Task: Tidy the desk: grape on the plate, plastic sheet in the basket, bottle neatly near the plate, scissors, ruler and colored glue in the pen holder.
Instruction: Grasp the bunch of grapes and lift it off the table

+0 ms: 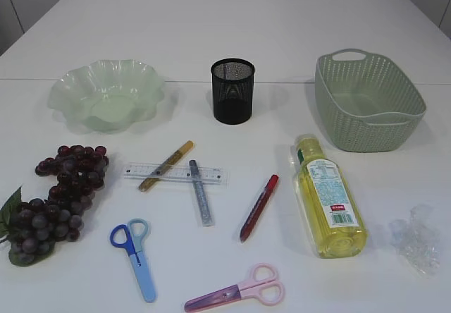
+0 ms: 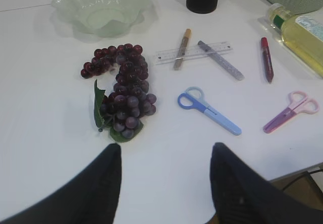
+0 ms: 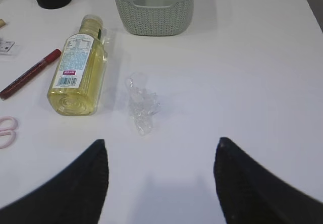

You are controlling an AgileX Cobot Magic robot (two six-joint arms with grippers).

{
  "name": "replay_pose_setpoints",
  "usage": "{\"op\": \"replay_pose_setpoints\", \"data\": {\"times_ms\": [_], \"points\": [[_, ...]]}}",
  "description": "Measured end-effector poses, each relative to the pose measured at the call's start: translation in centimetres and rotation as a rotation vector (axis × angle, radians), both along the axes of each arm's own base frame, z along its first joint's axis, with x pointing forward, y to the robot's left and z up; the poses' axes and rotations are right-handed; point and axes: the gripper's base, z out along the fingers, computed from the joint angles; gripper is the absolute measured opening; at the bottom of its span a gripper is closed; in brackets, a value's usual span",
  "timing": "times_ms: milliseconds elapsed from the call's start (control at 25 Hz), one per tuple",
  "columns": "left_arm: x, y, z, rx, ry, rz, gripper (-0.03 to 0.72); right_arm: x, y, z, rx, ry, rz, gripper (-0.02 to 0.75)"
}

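A white table [image 1: 282,38] carries everything. At its back left stands a pale green, translucent plate [image 1: 106,94] with a wavy, ruffled rim, more bowl than flat dish. A black mesh pen holder [image 1: 232,91] stands upright at the back centre, and a sage green woven-look basket [image 1: 368,101] with a handle slot sits at the back right.

The grape [image 1: 60,200] is a dark purple-red bunch with a green leaf at its lower end, lying on the table in front of the plate, near the left edge. To its right a clear ruler [image 1: 175,173] lies flat, with a gold glue pen [image 1: 165,166] slanting across it and a silver glitter glue pen [image 1: 201,192] crossing its right part. A red glue pen [image 1: 259,207] lies apart, further right, tilted. Blue scissors [image 1: 135,256] and pink scissors [image 1: 236,292] lie shut near the front edge.

The bottle [image 1: 328,197] lies on its side, filled with yellow liquid, label up, cap pointing toward the basket. Just right of it sits the plastic sheet [image 1: 417,239], a crumpled, clear wad.

The left end effector [image 2: 164,183] hangs above the table in front of the grape, its dark fingers [image 2: 101,188] spread with nothing between them. The right end effector [image 3: 159,183] hangs in front of the plastic sheet, its fingers [image 3: 252,183] likewise spread wide and holding nothing
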Motion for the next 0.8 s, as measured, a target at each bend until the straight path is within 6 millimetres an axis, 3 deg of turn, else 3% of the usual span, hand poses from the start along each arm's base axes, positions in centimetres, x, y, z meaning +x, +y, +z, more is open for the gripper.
{"op": "replay_pose_setpoints", "data": {"times_ms": [640, 800], "points": [[0.2, -0.3, 0.1, -0.024, 0.018, -0.017, 0.415, 0.0, 0.0, 0.0, 0.000, 0.000, 0.000, 0.512], [1.6, -0.7, 1.5, -0.042, 0.106, -0.035, 0.415, 0.0, 0.0, 0.0, 0.000, 0.000, 0.000, 0.512]]}}
